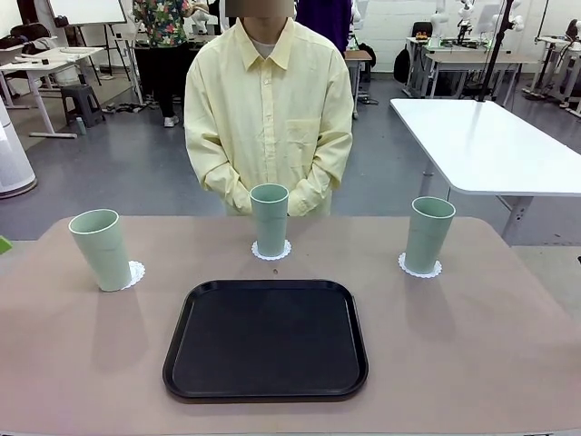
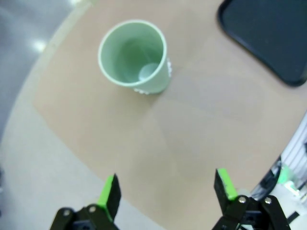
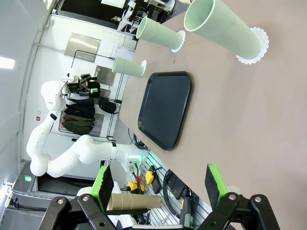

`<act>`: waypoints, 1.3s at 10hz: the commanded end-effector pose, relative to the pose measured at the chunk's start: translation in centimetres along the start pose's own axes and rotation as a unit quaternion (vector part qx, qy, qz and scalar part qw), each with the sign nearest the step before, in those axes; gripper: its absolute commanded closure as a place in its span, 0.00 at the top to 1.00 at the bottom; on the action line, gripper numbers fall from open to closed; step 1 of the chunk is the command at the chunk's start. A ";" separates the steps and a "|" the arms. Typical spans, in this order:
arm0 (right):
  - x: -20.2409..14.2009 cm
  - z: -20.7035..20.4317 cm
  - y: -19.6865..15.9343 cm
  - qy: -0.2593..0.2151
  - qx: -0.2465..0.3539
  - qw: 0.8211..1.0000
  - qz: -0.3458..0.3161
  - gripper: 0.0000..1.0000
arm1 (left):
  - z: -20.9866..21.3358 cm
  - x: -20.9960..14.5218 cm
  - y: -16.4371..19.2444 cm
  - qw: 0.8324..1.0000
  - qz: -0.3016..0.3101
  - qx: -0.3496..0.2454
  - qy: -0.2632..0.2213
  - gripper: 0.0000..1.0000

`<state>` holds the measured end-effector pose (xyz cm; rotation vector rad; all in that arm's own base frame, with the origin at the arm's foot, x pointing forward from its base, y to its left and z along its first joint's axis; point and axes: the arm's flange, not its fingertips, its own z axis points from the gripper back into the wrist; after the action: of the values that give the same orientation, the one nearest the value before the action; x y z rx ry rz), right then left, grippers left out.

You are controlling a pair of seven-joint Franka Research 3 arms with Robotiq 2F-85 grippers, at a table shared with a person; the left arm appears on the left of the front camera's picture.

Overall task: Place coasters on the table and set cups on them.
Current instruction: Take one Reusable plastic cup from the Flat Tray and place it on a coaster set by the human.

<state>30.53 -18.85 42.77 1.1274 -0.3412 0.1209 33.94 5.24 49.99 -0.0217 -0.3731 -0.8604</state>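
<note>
Three mint-green cups stand upright on the beige table [image 1: 463, 354], each on a white lacy coaster: a left cup [image 1: 100, 250] on its coaster [image 1: 135, 273], a middle cup [image 1: 270, 220] on its coaster [image 1: 271, 253], and a right cup [image 1: 428, 233] on its coaster [image 1: 419, 268]. My left gripper [image 2: 167, 187] hangs open and empty above the table, looking down into the left cup [image 2: 134, 56]. My right gripper [image 3: 160, 184] is also open and empty, well back from the right cup [image 3: 225, 31] and its coaster [image 3: 254, 48].
A black rounded-square tray [image 1: 266, 339] lies empty at the table's near middle. A person in a pale yellow shirt [image 1: 268, 109] stands at the far edge with hands clasped. A white table [image 1: 490, 145] stands behind on the right.
</note>
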 end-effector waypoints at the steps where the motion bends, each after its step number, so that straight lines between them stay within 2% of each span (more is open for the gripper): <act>1: -0.2 0.0 0.0 -0.002 0.006 1.000 -0.002 1.00 | 0.0 0.2 -0.1 1.000 0.010 0.006 0.006 1.00; 2: -0.2 0.0 0.0 -0.002 0.006 1.000 -0.002 1.00 | 0.0 0.0 0.0 1.000 0.000 0.000 0.000 1.00; 3: -0.2 0.0 0.0 -0.002 0.006 1.000 -0.002 1.00 | 1.5 -2.5 -0.6 0.970 0.176 -0.164 -0.042 1.00; 4: -0.2 0.0 0.0 -0.002 0.006 1.000 -0.002 1.00 | 1.9 -4.3 0.4 0.936 0.241 -0.254 -0.032 1.00; 5: -0.2 0.0 0.0 -0.002 0.006 1.000 -0.002 1.00 | 2.6 -6.0 1.5 0.900 0.296 -0.317 -0.048 1.00; 6: -0.2 0.0 0.0 -0.002 0.006 1.000 -0.002 1.00 | 2.8 -8.3 1.8 0.861 0.321 -0.384 -0.087 1.00; 9: -0.2 0.0 0.0 -0.002 0.006 1.000 -0.002 1.00 | 3.6 -15.9 5.6 0.788 0.368 -0.450 -0.205 1.00; 11: -0.2 0.0 0.0 -0.002 0.006 1.000 -0.002 1.00 | 3.0 -20.8 8.4 0.743 0.389 -0.483 -0.251 1.00; 13: -0.2 0.0 0.0 -0.002 0.006 1.000 -0.002 1.00 | 2.8 -23.6 9.7 0.728 0.394 -0.498 -0.258 1.00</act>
<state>30.51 -18.88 42.76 1.1275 -0.3415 0.1202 25.74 27.98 46.00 -1.3467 -0.3257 -0.0488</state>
